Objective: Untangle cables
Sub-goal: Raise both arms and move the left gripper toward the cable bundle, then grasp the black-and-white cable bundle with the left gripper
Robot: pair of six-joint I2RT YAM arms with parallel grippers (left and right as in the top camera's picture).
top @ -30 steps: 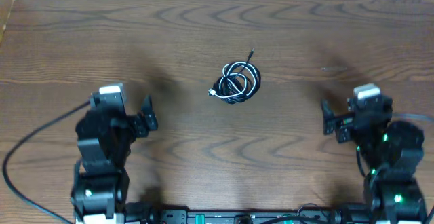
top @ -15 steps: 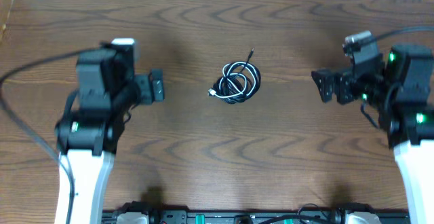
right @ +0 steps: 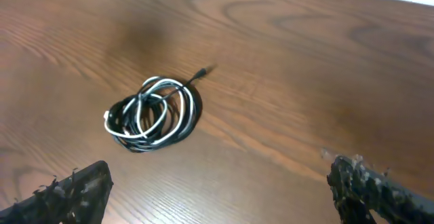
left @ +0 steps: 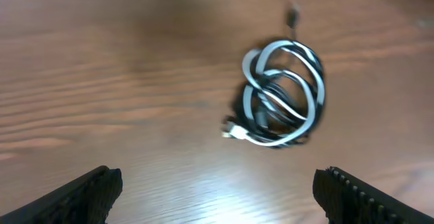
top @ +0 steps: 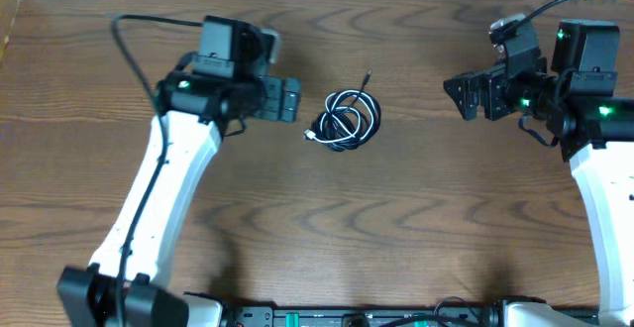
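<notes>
White arms (top: 163, 188), blk wrist housings (top: 220, 50)

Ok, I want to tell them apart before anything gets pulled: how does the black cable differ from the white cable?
Colour: the black cable is dark, the white cable bright. Free ends: the black cable's plug sticks out on the bundle's far side, while the white cable's connector lies on its near-left side. Both loop together in one bundle, and neither is held.

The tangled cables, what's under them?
Only the wooden table shows around the cables. The black and white loops overlap, so the patch directly beneath them is covered.
</notes>
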